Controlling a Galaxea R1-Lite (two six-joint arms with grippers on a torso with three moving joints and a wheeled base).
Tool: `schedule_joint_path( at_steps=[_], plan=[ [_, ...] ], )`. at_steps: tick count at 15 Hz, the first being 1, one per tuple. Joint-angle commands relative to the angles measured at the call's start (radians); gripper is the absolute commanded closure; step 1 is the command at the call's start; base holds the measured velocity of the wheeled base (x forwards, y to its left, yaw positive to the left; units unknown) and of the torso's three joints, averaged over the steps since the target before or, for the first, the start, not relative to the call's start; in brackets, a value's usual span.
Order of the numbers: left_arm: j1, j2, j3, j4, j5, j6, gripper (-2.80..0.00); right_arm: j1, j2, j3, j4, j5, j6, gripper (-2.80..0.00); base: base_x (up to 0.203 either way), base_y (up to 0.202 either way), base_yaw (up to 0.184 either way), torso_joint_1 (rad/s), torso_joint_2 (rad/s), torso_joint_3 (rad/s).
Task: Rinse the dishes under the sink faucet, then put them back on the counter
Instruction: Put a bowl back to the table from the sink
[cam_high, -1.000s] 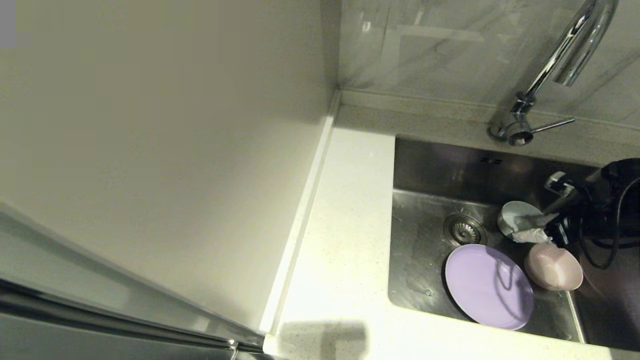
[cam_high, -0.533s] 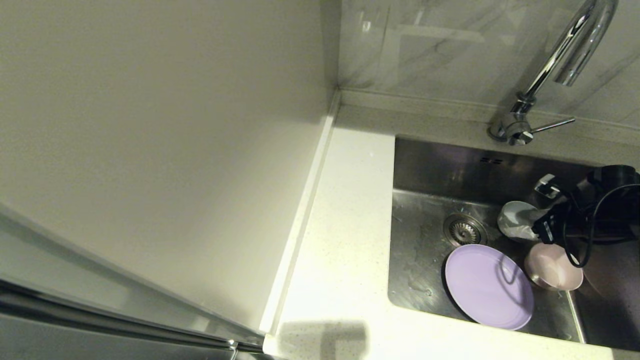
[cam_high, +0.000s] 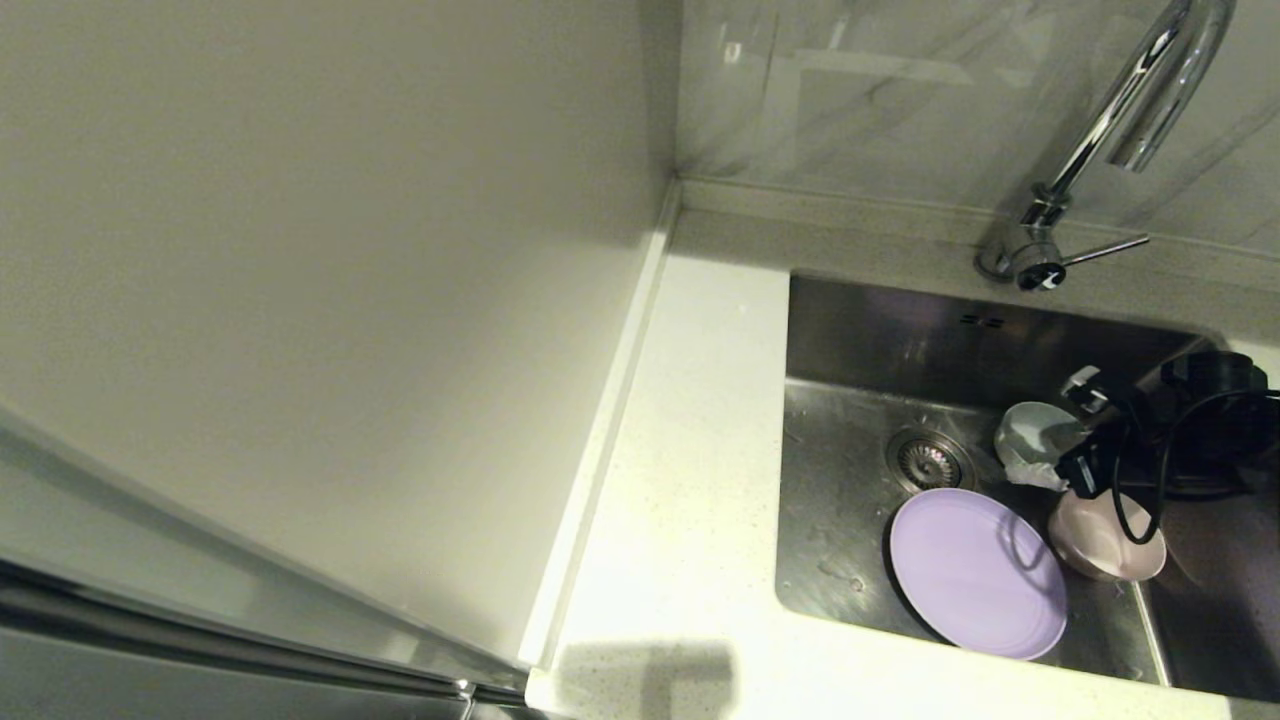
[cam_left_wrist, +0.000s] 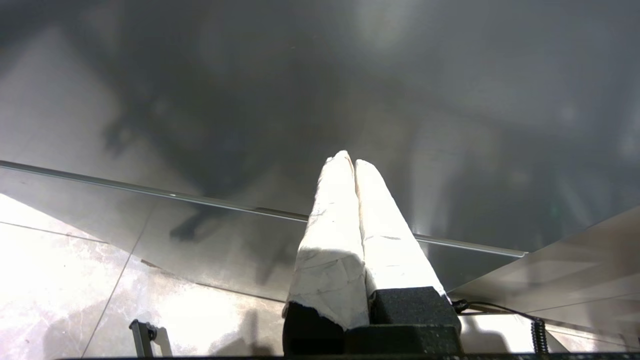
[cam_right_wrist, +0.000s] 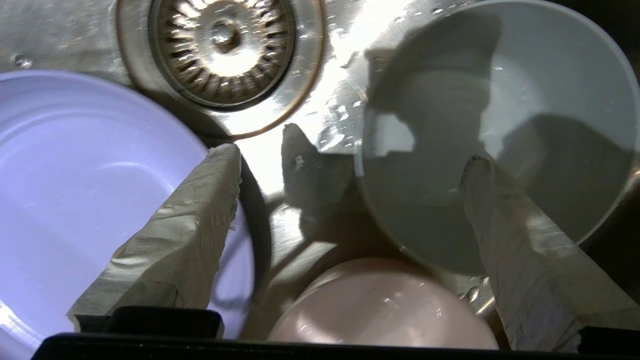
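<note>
The counter (cam_high: 690, 480) is lying on the left of the sink (cam_high: 850, 340); it is white with fine speckles and a low raised strip along the wall. The sink is a steel basin with square corners, and its round drain strainer (cam_high: 928, 460) is showing wet spots around it. The lilac plate (cam_high: 975, 572) is lying flat on the sink floor, just in front of the drain. Behind it, the blue-grey bowl (cam_high: 1030, 440) is standing upright. The pink bowl (cam_high: 1105, 540) is sitting just beside both.

The right gripper (cam_right_wrist: 350, 185) is hanging above the bowls with its taped fingers (cam_right_wrist: 180, 240) spread wide, holding nothing. The chrome faucet (cam_high: 1110, 130) is rising at the back. No readable writing is showing.

The left gripper (cam_left_wrist: 354, 165) is hanging away from the sink, fingers pressed together.
</note>
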Motion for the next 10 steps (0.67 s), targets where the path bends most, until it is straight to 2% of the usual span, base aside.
schedule_joint_path(
  at_steps=[1, 10],
  plan=[
    [0.000, 0.000, 0.003, -0.001, 0.001, -0.001, 0.00, -0.002, 0.046, -0.047, 0.001, -0.004, 0.001, -2.80, 0.000, 0.000, 0.000, 0.000, 0.00, 0.000],
    [0.000, 0.000, 0.003, -0.001, -0.001, -0.001, 0.00, -0.002, 0.153, -0.133, 0.001, -0.024, 0.003, -2.80, 0.000, 0.000, 0.000, 0.000, 0.00, 0.000]
  ],
)
